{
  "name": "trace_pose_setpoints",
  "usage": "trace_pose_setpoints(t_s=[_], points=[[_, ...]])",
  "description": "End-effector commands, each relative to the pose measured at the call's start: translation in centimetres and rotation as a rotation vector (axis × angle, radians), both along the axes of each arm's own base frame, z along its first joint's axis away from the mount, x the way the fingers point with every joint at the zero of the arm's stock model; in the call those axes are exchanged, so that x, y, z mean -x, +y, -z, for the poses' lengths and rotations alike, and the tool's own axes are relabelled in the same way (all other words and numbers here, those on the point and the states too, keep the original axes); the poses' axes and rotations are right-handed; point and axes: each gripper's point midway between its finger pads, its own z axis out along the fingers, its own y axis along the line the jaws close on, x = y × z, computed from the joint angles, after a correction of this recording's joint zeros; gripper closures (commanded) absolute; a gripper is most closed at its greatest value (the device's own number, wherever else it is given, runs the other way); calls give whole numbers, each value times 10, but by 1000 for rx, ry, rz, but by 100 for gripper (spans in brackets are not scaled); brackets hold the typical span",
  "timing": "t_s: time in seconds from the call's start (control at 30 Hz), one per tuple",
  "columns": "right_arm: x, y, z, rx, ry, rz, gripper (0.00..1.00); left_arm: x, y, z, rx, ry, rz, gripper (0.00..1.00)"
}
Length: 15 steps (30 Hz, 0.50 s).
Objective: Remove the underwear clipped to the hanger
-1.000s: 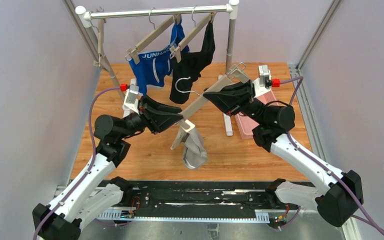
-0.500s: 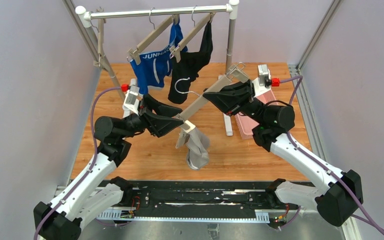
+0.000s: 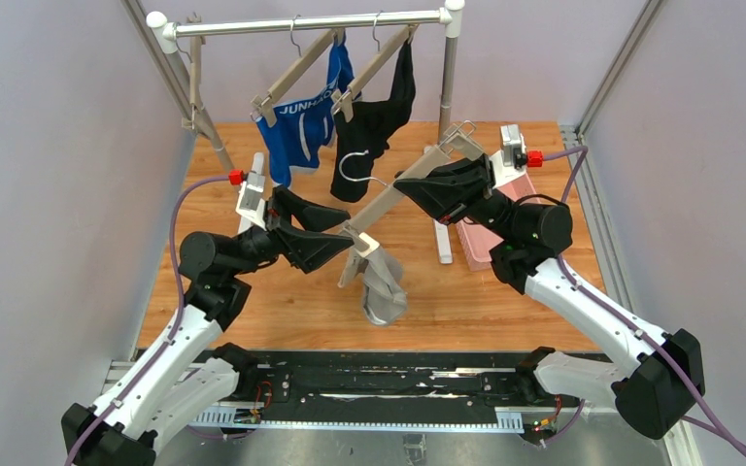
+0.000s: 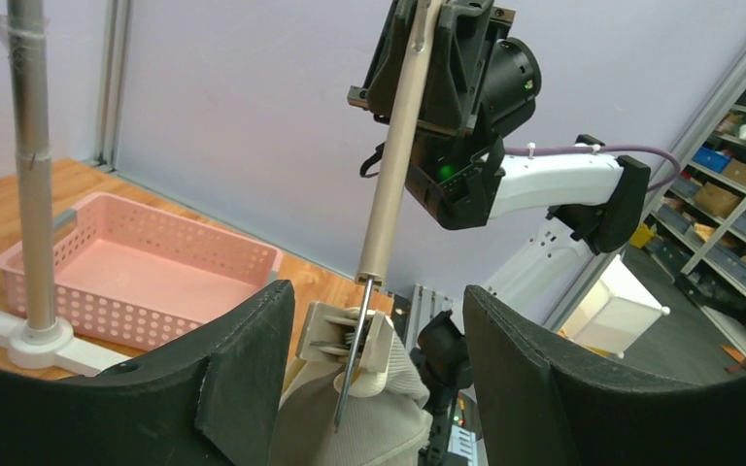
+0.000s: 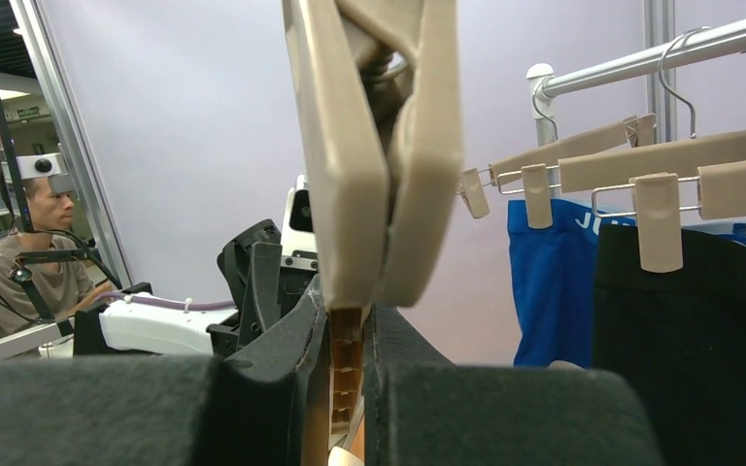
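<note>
My right gripper (image 3: 425, 186) is shut on the beige bar of a hanger (image 3: 398, 194) held aslant above the table. From the hanger's low clip (image 3: 359, 239) hangs the grey underwear (image 3: 381, 287). My left gripper (image 3: 338, 231) stands open, its fingers either side of that clip without touching it. In the left wrist view the clip (image 4: 342, 335) still pinches the pale waistband of the grey underwear (image 4: 379, 422) between my spread jaws (image 4: 379, 364). The blue underwear (image 3: 299, 124) and the black underwear (image 3: 376, 118) hang clipped on the rack. In the right wrist view my gripper (image 5: 347, 335) pinches the hanger (image 5: 379, 146).
A pink basket (image 3: 481, 243) sits on the wooden table behind my right arm, also visible in the left wrist view (image 4: 136, 272). The rack's upright post (image 3: 447, 107) and its white foot (image 3: 443, 238) stand close to the held hanger. Frame posts line both sides.
My left gripper has opened off the low clip. The grey underwear still hangs from the clip. The right arm has not moved.
</note>
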Motion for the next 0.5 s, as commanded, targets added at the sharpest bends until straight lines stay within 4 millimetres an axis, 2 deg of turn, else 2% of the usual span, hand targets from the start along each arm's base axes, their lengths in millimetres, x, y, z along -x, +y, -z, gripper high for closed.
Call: trace_pose_setpoints(t_s=[0.0, 0.27, 0.4, 0.47], points=[[20, -11, -32, -79, -91, -21, 99, -7, 0, 6, -7, -2, -31, 32], [22, -11, -32, -80, -87, -29, 99, -11, 0, 7, 0, -3, -42, 34], [21, -11, -31, -83, -85, -29, 99, -12, -1, 8, 8, -3, -34, 45], [21, -11, -32, -84, -86, -28, 99, -12, -3, 9, 7, -3, -20, 54]])
